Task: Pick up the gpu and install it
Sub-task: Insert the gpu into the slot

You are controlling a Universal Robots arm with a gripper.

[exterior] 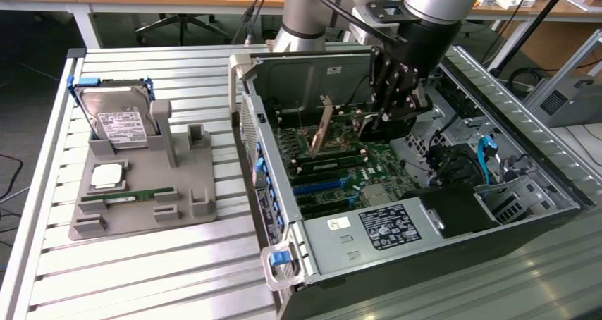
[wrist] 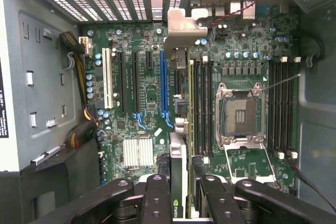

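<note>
The one gripper is clenched on the single gpu, held edge-on between its fingers over the motherboard inside the open case. The card's silver bracket points toward the rear slots. Off to the exterior view's left, one grey jig carries one hard drive and one memory stick.

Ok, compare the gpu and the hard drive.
The gpu is clamped in the pincer inside the case; the hard drive leans in the gray holder outside it. The gpu is dark with a silver bracket; the hard drive is silver with a white label. Both are flat rectangles.
</note>
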